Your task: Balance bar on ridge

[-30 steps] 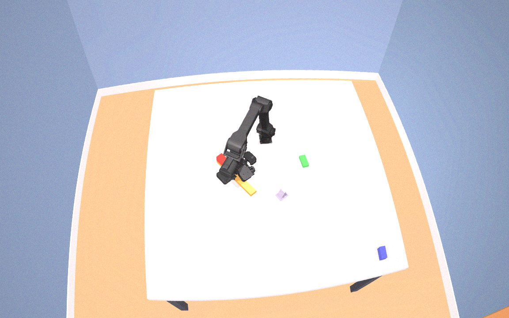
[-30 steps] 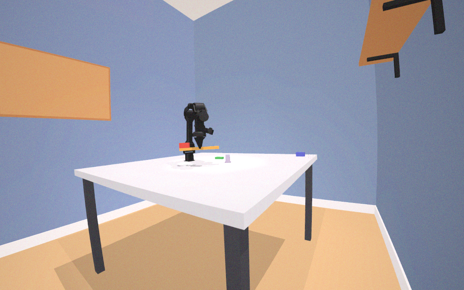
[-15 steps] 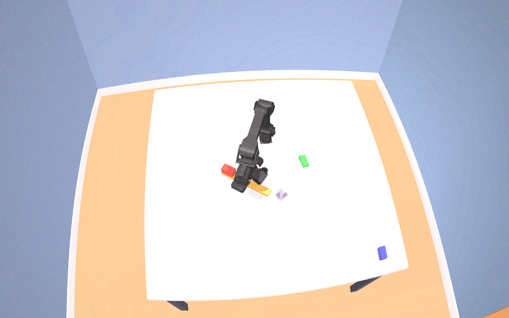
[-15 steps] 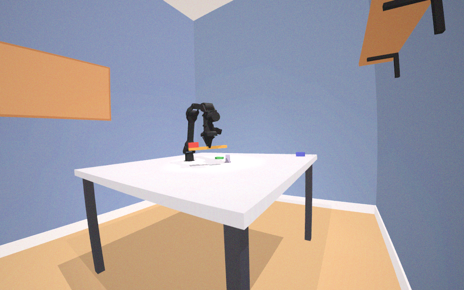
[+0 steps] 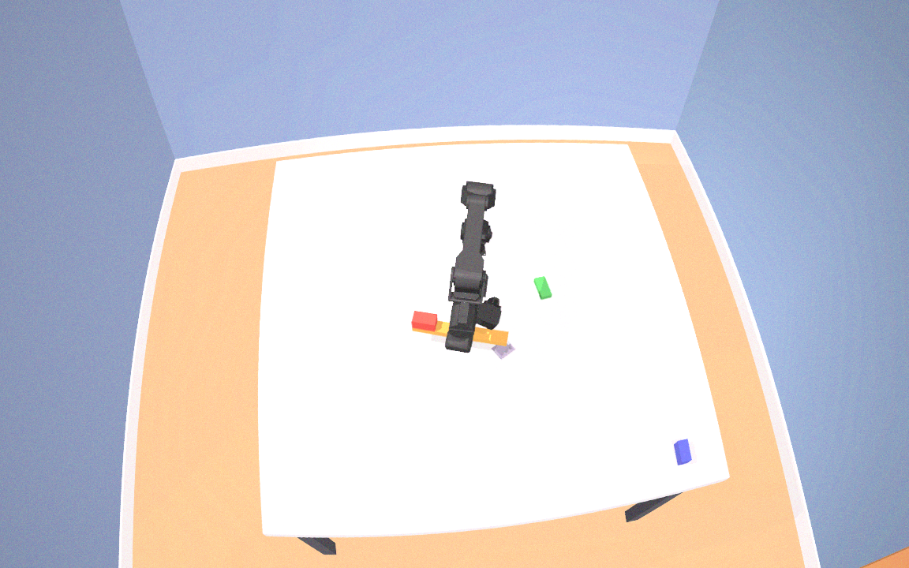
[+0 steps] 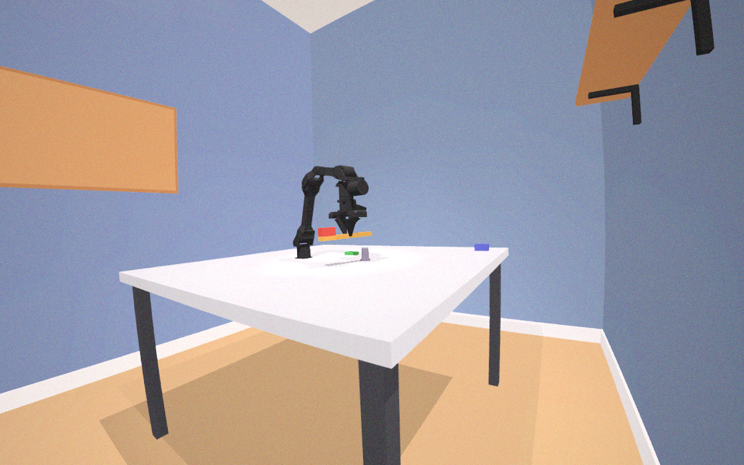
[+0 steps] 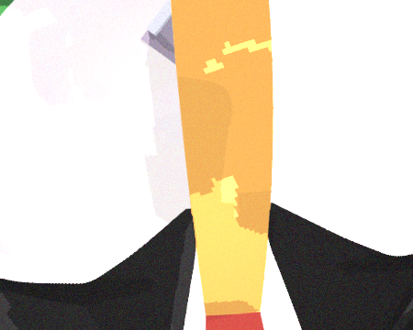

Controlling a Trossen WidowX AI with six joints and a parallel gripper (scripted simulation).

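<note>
My gripper [image 5: 459, 340] [image 6: 350, 232] [image 7: 230, 214] is shut on the orange bar [image 5: 495, 336] [image 6: 360, 234] [image 7: 221, 68] and holds it roughly level, well above the white table [image 5: 373, 438] [image 6: 305, 289]. The small lilac ridge [image 5: 504, 351] [image 6: 365, 254] [image 7: 157, 31] stands on the table under the bar's other half. In the wrist view it peeks out from the bar's left edge.
A green block [image 5: 542, 287] [image 6: 352, 253] lies on the table behind the ridge. A blue block [image 5: 682, 452] [image 6: 482, 247] lies near the table's front right corner.
</note>
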